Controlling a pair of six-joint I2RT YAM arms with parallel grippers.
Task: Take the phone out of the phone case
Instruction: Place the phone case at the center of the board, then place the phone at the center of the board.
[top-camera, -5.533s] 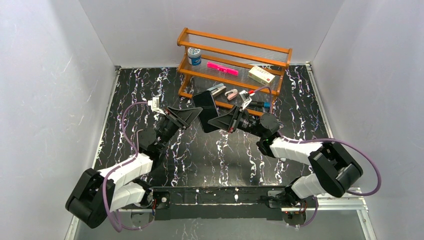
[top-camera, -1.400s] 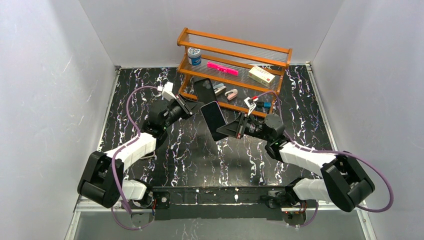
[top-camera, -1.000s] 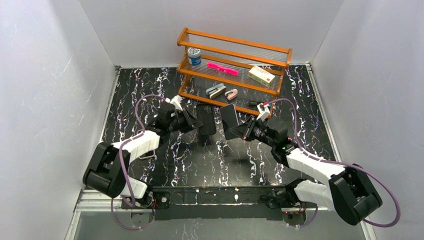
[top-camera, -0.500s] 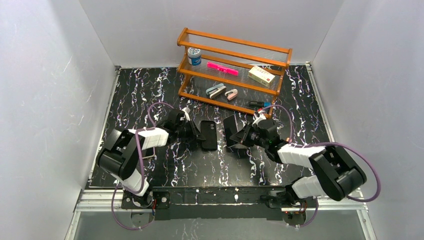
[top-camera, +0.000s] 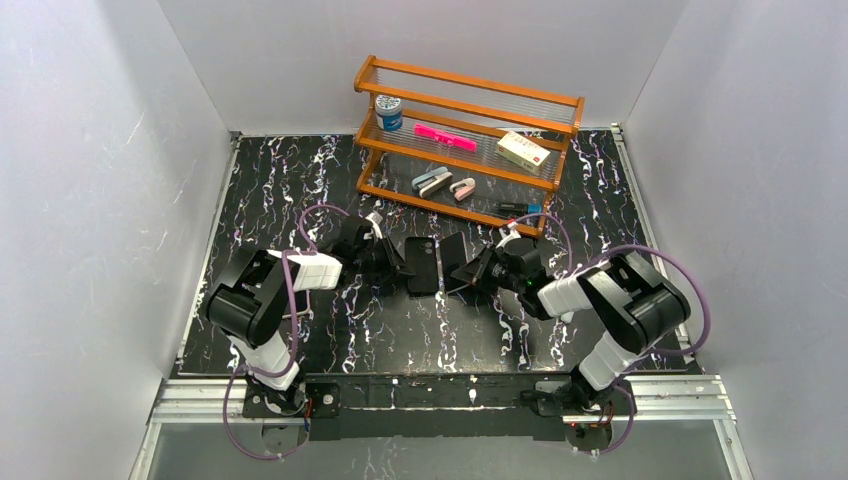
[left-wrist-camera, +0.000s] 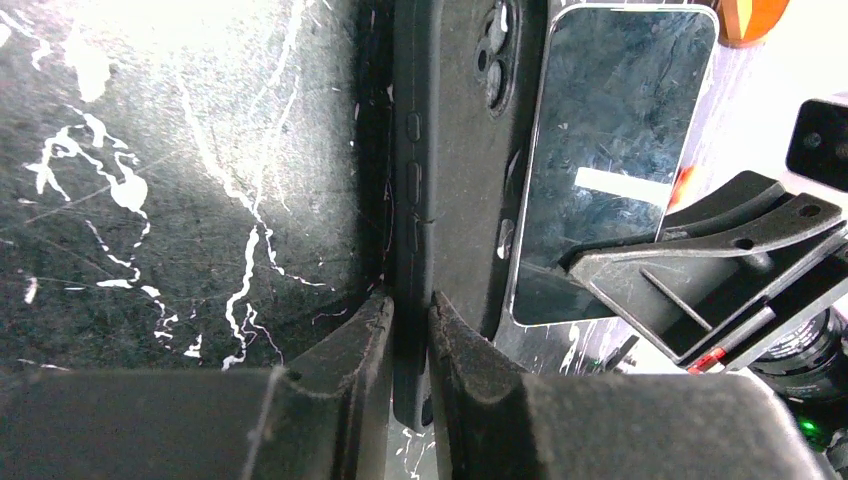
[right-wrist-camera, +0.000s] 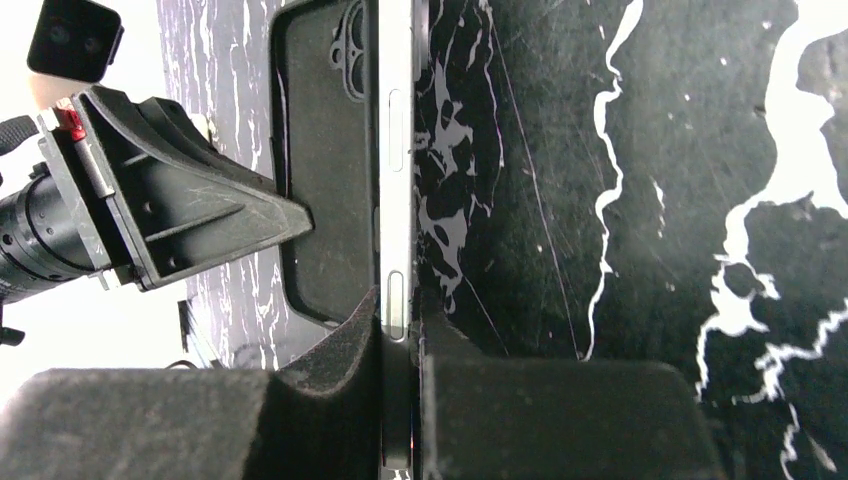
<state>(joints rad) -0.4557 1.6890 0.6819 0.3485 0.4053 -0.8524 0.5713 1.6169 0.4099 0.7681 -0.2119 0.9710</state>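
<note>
The black phone case (top-camera: 423, 266) and the phone (top-camera: 453, 256) are apart, side by side, low over the marbled table. My left gripper (top-camera: 396, 265) is shut on the case's left edge. In the left wrist view the fingers (left-wrist-camera: 365, 345) pinch the case's rim (left-wrist-camera: 415, 180), and the phone's glass screen (left-wrist-camera: 610, 130) stands just right of it. My right gripper (top-camera: 469, 272) is shut on the phone. In the right wrist view its silver side (right-wrist-camera: 396, 150) sits between the pads (right-wrist-camera: 345, 350), with the empty case (right-wrist-camera: 320, 180) and my left gripper (right-wrist-camera: 170, 200) just beyond.
A wooden two-tier rack (top-camera: 470, 100) stands at the back with a blue-lidded jar (top-camera: 388, 112), a pink marker (top-camera: 445, 137), a small box (top-camera: 523, 150) and small clips (top-camera: 433, 181) on it. White walls enclose the table on three sides.
Phone and case were held together high up, then pulled apart. Both arms came down to the table. In the last half second the two grippers closed in slightly.
</note>
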